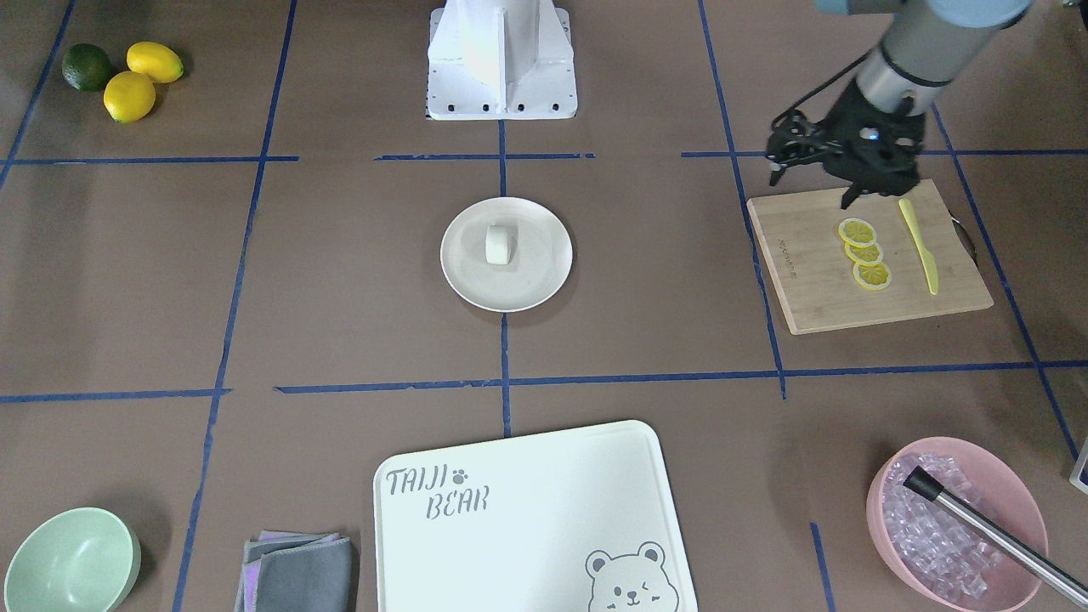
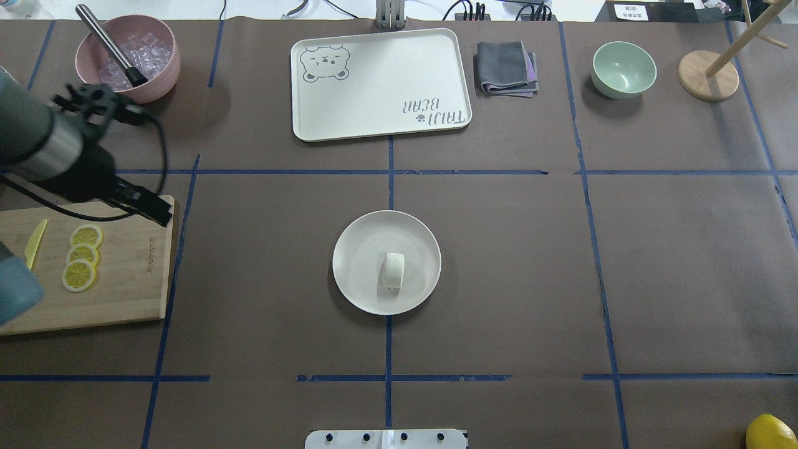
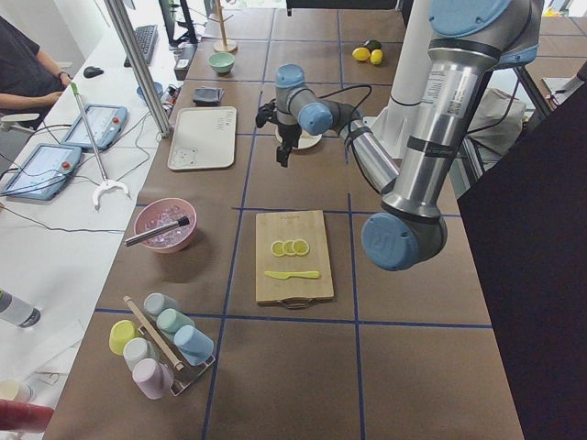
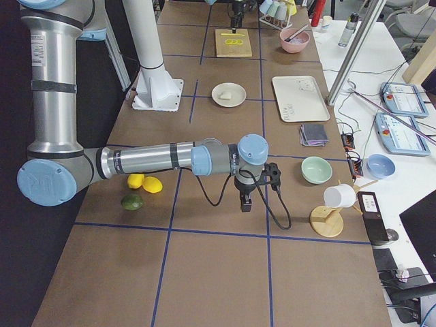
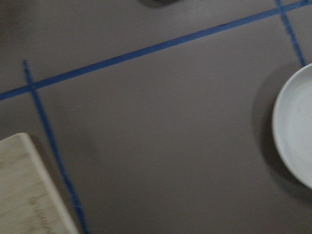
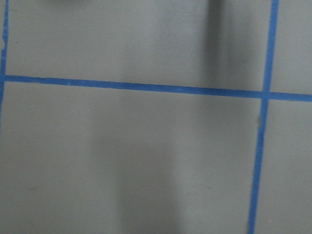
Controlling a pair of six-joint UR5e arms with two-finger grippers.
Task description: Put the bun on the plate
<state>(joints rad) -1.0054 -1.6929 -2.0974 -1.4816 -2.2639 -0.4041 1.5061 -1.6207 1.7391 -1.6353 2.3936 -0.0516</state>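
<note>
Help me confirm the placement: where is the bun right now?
In the overhead view the bun lies near the middle of the cream plate, centred on the table, with the bear-printed tray beyond it.

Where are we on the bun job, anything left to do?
Done: the bun lies on the plate, with nothing touching it. In hand: nothing; the left claw hangs by the cutting board corner, well clear of the plate. Left: apparently nothing for the bun itself.
</note>
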